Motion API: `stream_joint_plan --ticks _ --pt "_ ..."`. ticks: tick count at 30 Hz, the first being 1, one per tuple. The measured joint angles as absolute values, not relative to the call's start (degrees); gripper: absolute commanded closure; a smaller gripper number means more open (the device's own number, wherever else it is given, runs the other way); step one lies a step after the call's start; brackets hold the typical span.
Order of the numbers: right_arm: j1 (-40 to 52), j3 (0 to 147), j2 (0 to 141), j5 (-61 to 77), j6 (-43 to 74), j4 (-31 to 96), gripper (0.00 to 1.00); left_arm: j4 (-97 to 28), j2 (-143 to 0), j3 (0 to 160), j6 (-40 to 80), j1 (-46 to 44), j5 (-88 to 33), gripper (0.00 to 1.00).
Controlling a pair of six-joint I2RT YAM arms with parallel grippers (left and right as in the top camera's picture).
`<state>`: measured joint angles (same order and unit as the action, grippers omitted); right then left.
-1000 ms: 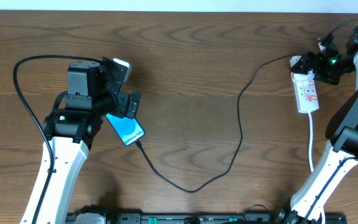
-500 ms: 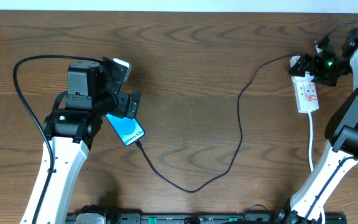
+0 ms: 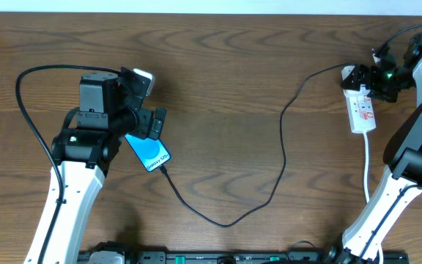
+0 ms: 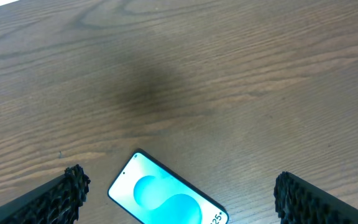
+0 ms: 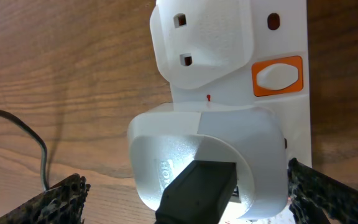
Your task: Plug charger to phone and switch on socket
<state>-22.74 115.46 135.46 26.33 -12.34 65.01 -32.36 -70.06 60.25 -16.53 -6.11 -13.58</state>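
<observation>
Presently the phone (image 3: 151, 152) lies face up on the tabletop (image 3: 233, 73) at the left, its screen lit blue. It is directly beneath the left hand (image 4: 180, 185), whose fingers are spread wide to either side of it and touch nothing. The charger (image 3: 283, 147) runs as a thin black cable from the phone's lower end, loops across the middle of the tabletop and rises to the socket (image 3: 362, 111) at the far right. Its tip appears to meet the phone's edge; whether it is fully seated cannot be told from the overhead view. At the other end, the right wrist view shows a white adaptor (image 5: 204, 140) plugged into the socket, with a black connector (image 5: 197, 186) entering it. The right hand (image 5: 185, 193) hovers over that adaptor, fingers spread wide, gripping nothing. Assessment: the plugging step looks done and the switching step is in hand. An orange switch (image 5: 278, 74) sits beside the empty outlet next to the adaptor. The switch serving the occupied outlet is not plainly visible, being largely masked by the adaptor. Next move, in my judgement: locate the correct switch, bring one fingertip down on it squarely, and press firmly without dragging the socket or disturbing the plug.
</observation>
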Motion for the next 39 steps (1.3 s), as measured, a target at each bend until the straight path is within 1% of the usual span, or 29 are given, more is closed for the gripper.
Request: stream_joint_plan --ticks 14,32,36,39 --pt "-22.76 115.35 135.22 27.29 -12.34 65.91 0.01 -32.36 -70.06 60.25 -16.53 -6.11 -13.58 0.02" --pt "-23.29 110.28 132.9 28.77 -12.32 61.95 0.01 -32.36 -70.06 60.25 -16.53 -6.11 -13.58 0.02" --pt "-23.51 110.8 132.9 28.88 -11.6 62.89 0.01 -32.36 -70.06 60.25 -16.53 -6.11 -13.58 0.02" --pt "-23.55 112.44 133.43 28.67 -10.79 66.19 0.01 -32.34 -70.06 60.25 -16.53 -6.11 -13.58 0.02"
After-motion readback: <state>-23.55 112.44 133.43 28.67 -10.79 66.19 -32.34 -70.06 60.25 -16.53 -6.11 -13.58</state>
